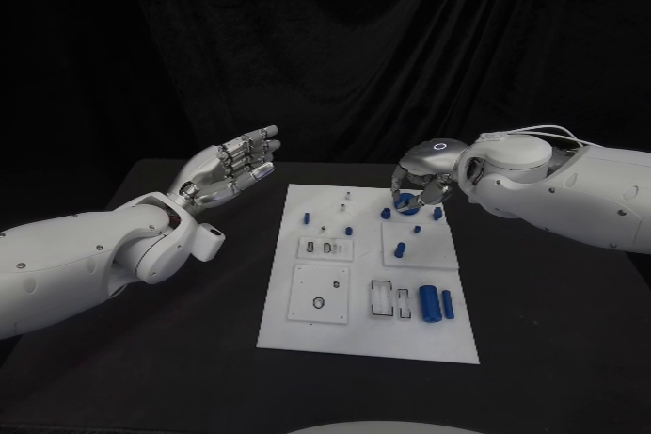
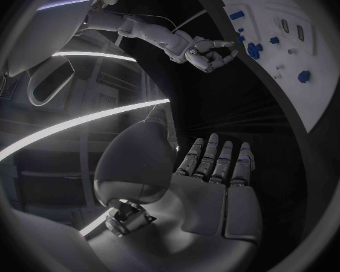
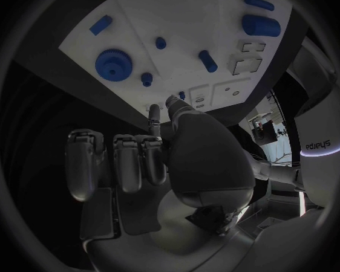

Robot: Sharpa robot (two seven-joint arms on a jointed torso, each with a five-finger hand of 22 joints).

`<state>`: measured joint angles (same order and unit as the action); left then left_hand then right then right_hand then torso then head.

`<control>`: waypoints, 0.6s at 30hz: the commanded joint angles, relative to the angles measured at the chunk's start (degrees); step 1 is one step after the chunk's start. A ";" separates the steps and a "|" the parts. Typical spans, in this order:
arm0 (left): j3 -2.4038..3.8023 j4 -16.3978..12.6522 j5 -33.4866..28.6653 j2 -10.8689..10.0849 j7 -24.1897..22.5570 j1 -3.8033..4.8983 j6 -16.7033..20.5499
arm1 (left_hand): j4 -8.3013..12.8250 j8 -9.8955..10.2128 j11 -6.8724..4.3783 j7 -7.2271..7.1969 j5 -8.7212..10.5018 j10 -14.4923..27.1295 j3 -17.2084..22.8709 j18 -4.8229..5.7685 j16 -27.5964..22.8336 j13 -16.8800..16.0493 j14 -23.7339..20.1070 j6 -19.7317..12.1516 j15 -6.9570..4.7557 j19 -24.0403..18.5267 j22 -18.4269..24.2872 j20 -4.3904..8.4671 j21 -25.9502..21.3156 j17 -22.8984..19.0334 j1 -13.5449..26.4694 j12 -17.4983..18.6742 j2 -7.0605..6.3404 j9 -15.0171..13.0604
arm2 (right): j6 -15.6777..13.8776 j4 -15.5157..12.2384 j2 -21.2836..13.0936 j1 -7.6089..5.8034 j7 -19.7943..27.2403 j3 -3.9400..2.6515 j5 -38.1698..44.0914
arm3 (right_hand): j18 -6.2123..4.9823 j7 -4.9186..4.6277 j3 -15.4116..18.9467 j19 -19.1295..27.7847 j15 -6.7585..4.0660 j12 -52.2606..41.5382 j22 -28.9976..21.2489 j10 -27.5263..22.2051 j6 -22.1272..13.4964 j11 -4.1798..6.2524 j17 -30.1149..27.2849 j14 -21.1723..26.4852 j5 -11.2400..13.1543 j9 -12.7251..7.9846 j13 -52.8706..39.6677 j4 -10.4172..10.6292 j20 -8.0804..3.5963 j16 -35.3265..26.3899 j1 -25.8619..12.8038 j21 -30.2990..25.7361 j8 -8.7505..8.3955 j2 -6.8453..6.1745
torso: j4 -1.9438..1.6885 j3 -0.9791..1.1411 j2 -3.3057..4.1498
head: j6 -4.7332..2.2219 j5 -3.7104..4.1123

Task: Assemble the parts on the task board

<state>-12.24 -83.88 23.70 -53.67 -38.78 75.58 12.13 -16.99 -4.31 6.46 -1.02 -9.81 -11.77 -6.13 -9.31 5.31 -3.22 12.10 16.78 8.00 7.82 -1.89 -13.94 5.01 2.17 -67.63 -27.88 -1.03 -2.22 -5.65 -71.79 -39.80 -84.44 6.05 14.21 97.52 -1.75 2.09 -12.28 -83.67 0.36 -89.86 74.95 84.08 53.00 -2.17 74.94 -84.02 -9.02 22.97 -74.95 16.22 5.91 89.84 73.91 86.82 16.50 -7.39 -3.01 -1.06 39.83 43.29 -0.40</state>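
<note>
Over the far right part of the white board (image 1: 356,342) I've got the right robot hand (image 1: 422,182) hovering, fingers curled inward; from the head view there might be a small blue piece at its fingertips, but I can't tell if it's pinched or just lying beneath, so grip unclear. In the right wrist view the fingers (image 3: 130,161) hang curled with the board past them, and nothing shows plainly between them. Blue gear (image 3: 111,64) sits on the board just beyond those fingertips, with short blue pegs (image 3: 208,61) near it, some of them standing upright on the board. Big blue cylinder (image 1: 429,302) lies in the near right part of the board, long axis running near-to-far, well apart from the right robot hand and toward the robot. Left robot hand (image 1: 230,167) is raised off the worktop (image 1: 163,359) to the board's left, palm facing sideways, fingers spread, holding nothing. Right robot hand is clearly nearer the parts; my guess is the coming move is a short drop onto the gear or pegs.
</note>
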 commanded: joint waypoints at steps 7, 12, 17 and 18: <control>0.04 0.14 0.43 0.08 -3.07 0.12 -1.39 | 0.17 0.29 0.05 0.08 -0.48 0.45 0.02 -0.60 -0.22 0.06 0.23 -0.66 0.46 -0.13 -0.01 -0.21 -0.06 -0.01 -0.30 0.26 0.78 0.08 | -0.38 1.55 1.27 0.61 -1.81 -0.05 -0.24 | 1.71 -0.16 -4.06 -6.18 -1.40 -0.14 14.98 5.92 -4.06 1.50 15.06 -5.98 -0.34 -1.34 -15.05 -1.35 -0.50 0.16 3.70 3.07 -4.14 -0.43 | 0.05 -0.02 0.03 | 0.13 -0.15; 0.04 0.23 0.43 0.10 -3.09 0.12 -1.59 | 0.19 0.34 0.07 0.14 -0.70 0.48 -0.02 -0.62 -0.24 0.06 0.22 -0.75 0.52 -0.02 -0.04 -0.29 0.02 -0.02 -0.42 0.31 0.94 0.08 | -0.71 2.36 1.86 1.13 -2.49 -0.05 -0.24 | 1.59 0.06 -4.50 -5.76 -1.93 -0.14 14.80 5.92 -6.95 2.02 15.06 -5.98 -0.27 -2.10 -15.05 -2.50 -0.94 0.16 4.27 2.77 -6.26 -0.41 | 0.01 -0.03 0.02 | 0.42 -0.33; 0.04 0.31 0.43 0.18 -3.10 0.12 -1.84 | 0.20 0.37 0.08 0.16 -0.84 0.49 -0.04 -0.63 -0.23 0.06 0.25 -0.81 0.54 -0.01 -0.05 -0.33 0.03 -0.01 -0.48 0.32 1.02 0.09 | -0.49 3.32 2.40 1.74 -2.67 -0.05 -0.24 | 1.75 -0.08 -4.35 -6.33 -2.43 -0.14 15.05 5.92 -8.72 2.48 15.06 -5.98 -0.25 -2.63 -15.05 -2.59 -1.38 0.16 3.62 3.18 -7.56 -0.58 | 0.03 0.00 0.05 | 0.72 -0.29; 0.04 0.33 0.43 0.20 -3.10 0.12 -1.90 | 0.20 0.37 0.08 0.16 -0.84 0.49 -0.04 -0.63 -0.23 0.06 0.25 -0.81 0.54 -0.01 -0.05 -0.33 0.03 -0.01 -0.48 0.32 1.02 0.09 | -0.38 3.60 2.55 1.90 -2.66 -0.05 -0.24 | 1.75 -0.09 -4.31 -6.33 -2.66 -0.14 15.05 5.92 -9.27 2.70 15.06 -5.98 -0.26 -2.90 -15.05 -2.59 -1.60 0.16 3.40 3.18 -8.02 -0.63 | 0.01 0.00 0.04 | 0.77 -0.21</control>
<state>-12.25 -83.55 23.72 -53.59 -38.79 75.58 11.27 -16.99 -4.31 6.46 -1.02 -10.35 -11.77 -6.13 -9.31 5.31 -3.23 12.31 16.38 8.20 7.82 -1.90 -13.94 5.01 2.17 -68.07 -27.88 -0.60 -2.22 -5.86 -68.46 -37.34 -82.78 5.17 14.20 97.26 -0.87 1.99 -16.68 -83.86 -2.02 -89.86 74.94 83.95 44.05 0.22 74.93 -84.02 -9.01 20.18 -74.94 13.82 4.70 89.84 77.74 89.64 8.69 -7.76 -2.98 -1.08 39.85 43.95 -0.77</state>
